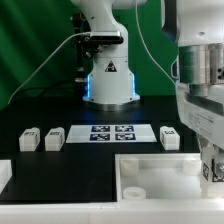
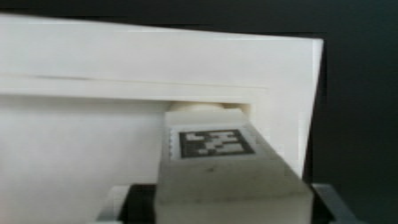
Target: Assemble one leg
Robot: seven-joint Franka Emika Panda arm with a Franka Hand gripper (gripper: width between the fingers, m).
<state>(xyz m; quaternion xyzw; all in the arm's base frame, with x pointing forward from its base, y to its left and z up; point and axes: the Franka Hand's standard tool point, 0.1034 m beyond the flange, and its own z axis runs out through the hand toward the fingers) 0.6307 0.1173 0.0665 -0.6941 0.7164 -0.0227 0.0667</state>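
In the wrist view my gripper (image 2: 222,207) is shut on the leg (image 2: 214,150), a white block with a black-and-white code tag facing the camera. The leg's far end sits at a corner hole (image 2: 210,103) of the large white square tray-like piece (image 2: 89,120); whether it is inside the hole I cannot tell. In the exterior view the gripper (image 1: 211,172) hangs over the right end of that piece (image 1: 150,168), and the held leg is visible below the fingers.
Three loose white legs lie on the black table: two at the exterior view's left (image 1: 30,140) (image 1: 54,137) and one at its right (image 1: 170,138). The marker board (image 1: 112,133) lies between them. The robot base (image 1: 108,75) stands behind.
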